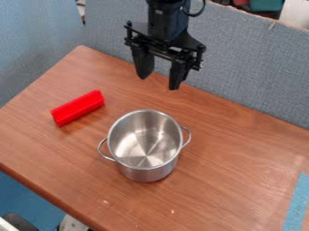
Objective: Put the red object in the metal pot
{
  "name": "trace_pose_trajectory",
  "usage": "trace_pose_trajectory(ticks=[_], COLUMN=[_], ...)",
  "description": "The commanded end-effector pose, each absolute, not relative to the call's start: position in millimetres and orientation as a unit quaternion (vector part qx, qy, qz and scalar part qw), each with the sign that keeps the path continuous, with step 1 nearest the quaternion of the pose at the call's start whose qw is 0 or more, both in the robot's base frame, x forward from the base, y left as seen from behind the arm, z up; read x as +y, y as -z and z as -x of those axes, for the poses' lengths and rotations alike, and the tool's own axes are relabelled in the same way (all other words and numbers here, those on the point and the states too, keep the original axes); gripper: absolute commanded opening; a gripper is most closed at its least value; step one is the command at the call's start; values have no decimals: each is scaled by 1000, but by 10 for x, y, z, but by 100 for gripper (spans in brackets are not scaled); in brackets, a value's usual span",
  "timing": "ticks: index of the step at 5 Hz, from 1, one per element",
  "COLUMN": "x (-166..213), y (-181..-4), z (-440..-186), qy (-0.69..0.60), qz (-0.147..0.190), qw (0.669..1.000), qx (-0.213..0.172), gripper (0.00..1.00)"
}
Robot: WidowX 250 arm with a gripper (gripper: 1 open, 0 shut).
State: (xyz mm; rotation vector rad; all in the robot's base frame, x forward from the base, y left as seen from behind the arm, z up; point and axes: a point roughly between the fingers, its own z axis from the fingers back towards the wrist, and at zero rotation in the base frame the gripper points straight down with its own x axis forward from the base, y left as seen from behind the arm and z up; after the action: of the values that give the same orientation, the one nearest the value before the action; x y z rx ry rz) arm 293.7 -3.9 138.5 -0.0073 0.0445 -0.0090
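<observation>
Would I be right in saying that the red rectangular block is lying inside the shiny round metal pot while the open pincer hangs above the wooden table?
Not quite: the camera view shows the red rectangular block lying on the wooden table, left of the empty shiny round metal pot. The open pincer does hang above the table.

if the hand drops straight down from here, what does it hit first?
Most likely bare table. The hand hangs open, behind the metal pot and right of the red object; depth is hard to judge from one view.
</observation>
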Motion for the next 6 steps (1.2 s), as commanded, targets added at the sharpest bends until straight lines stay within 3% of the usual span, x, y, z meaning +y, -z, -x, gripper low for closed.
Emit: trace_pose_trajectory(ticks=[1, 2, 3, 4, 5, 6], x=[-156, -27, 108, 158, -118, -47], y=[-1334, -1470, -1445, -1442, -1469, -1468], z=[-2637, -2393, -2331, -2345, -2423, -2601], qy=[-53, -110, -111, -97, -149, -164], qz=[5, 3, -5, -7, -9, -21], qw=[998, 993, 993, 995, 988, 985], qx=[32, 45, 33, 30, 38, 50], gripper=[100, 100, 100, 100, 100, 100])
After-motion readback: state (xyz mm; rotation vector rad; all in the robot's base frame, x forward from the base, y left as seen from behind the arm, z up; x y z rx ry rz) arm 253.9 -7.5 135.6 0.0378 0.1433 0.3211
